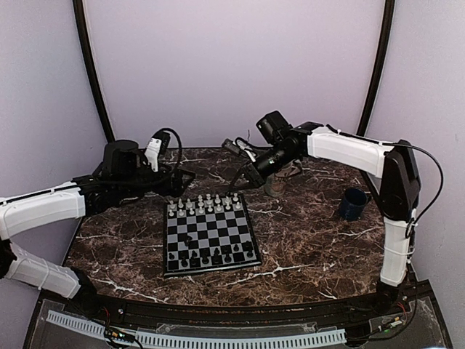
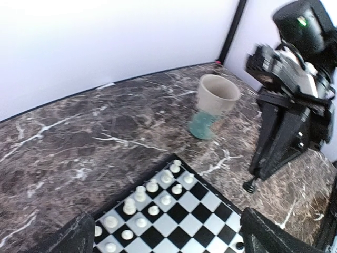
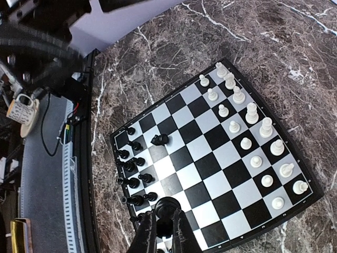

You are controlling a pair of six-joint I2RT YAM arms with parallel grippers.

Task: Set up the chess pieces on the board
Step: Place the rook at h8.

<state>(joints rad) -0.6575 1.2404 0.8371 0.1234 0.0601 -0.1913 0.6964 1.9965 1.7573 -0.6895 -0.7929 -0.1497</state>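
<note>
Flat near the middle of the dark white-veined marble table (image 1: 312,247), in front of both arms: small square chessboard of black and light-grey checks (image 1: 209,234), edged with a thin dark border. Along its two far rows, tiny cream-white chess pieces (image 1: 205,204), all upright, one to a square, sixteen by count in the right wrist view. Along its near edge, tiny black chess pieces (image 1: 211,257), upright, in two uneven rows. Out from those rows, on a square toward the left side of the board, one more black piece (image 1: 187,238), seemingly tipped onto its side. Left gripper (image 2: 167,221) raised by the far left corner of the board, jaws spread wide with nothing between them; only white pieces and checks below in the left wrist view. Right gripper (image 3: 164,219) over the right side of the board, pointing down, jaws pinched tight on a small round-topped black chess piece (image 3: 164,207); contact between that piece and the table impossible to tell. Just behind the right gripper, upright on the table and apart from the board, beige tapered cup with a teal lower part (image 2: 213,103). Farther right, well apart from the board and near the right arm's upright link, dark blue mug (image 1: 354,203), also upright on the table.
</note>
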